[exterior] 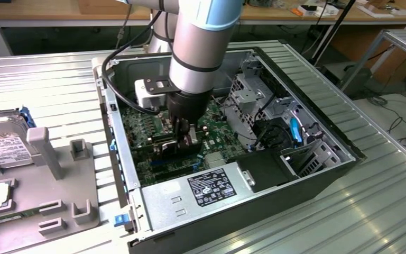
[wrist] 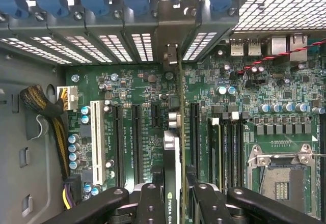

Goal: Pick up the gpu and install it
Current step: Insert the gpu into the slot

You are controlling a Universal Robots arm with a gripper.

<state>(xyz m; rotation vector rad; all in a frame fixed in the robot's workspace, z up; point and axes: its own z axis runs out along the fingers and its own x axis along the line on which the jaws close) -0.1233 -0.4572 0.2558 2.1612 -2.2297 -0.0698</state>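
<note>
Inside the open computer case, my gripper is shut on the gpu just above the green motherboard. In the wrist view the gpu appears edge-on, a thin green and black card between my two black fingers. My gripper clamps the card near its printed label. The card's silver end bracket reaches the case's rear wall between the slot openings. The card stands between the long black expansion slots. It hides whatever lies under it, so I cannot tell if it is seated.
A white slot, a cable bundle and the empty processor socket lie on the board. The power supply and drive cages crowd the case. A grey tray at the exterior view's left holds a hard drive.
</note>
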